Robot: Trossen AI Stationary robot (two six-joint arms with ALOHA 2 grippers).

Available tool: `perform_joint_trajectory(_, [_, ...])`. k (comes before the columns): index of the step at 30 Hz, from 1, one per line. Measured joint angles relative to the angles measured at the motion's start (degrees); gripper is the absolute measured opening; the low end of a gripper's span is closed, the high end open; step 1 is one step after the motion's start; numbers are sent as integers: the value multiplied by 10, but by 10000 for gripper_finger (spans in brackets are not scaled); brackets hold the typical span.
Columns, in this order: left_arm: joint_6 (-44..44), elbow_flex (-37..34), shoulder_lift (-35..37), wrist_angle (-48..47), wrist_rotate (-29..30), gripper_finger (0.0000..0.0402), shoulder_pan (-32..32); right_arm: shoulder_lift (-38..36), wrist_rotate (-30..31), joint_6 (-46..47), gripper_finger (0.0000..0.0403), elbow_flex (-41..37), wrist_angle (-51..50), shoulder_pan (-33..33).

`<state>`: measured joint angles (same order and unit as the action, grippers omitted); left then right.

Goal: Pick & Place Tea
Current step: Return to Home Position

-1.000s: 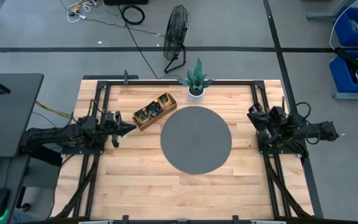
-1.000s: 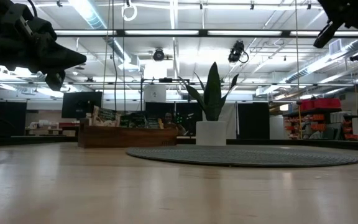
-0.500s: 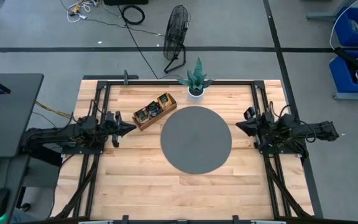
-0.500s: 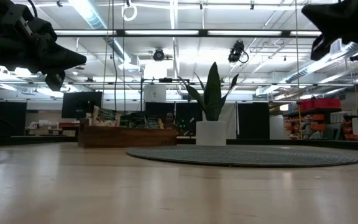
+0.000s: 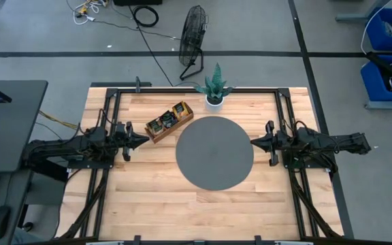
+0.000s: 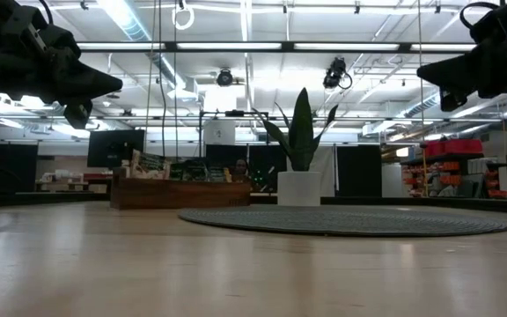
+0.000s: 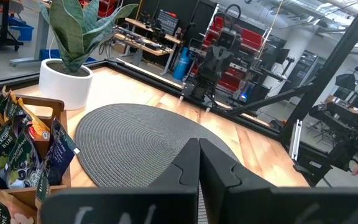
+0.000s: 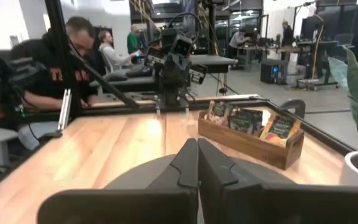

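I see dark-blue and orange tea sachets (image 7: 10, 167) upright in the wooden tray (image 8: 244, 142); left pincer (image 5: 141, 141) and right pincer (image 5: 254, 142) closed, empty.

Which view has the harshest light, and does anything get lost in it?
Low view: bright ceiling lights behind turn the left gripper, right gripper and plant leaves into dark shapes. High view: even light, only faint shadows on the table. Left wrist view: the tea is evenly lit.

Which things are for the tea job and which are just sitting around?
For the job: tea, tray, left hand and right hand, both shut and empty.
Just lying about: plant, mat, fan on the floor.
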<state>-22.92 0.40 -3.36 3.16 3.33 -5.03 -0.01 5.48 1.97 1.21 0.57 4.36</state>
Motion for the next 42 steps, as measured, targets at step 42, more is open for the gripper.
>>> perform_joint_trajectory(42, [0,0,0,0,0,3,0,0,-1,-41,31,0,2,0])
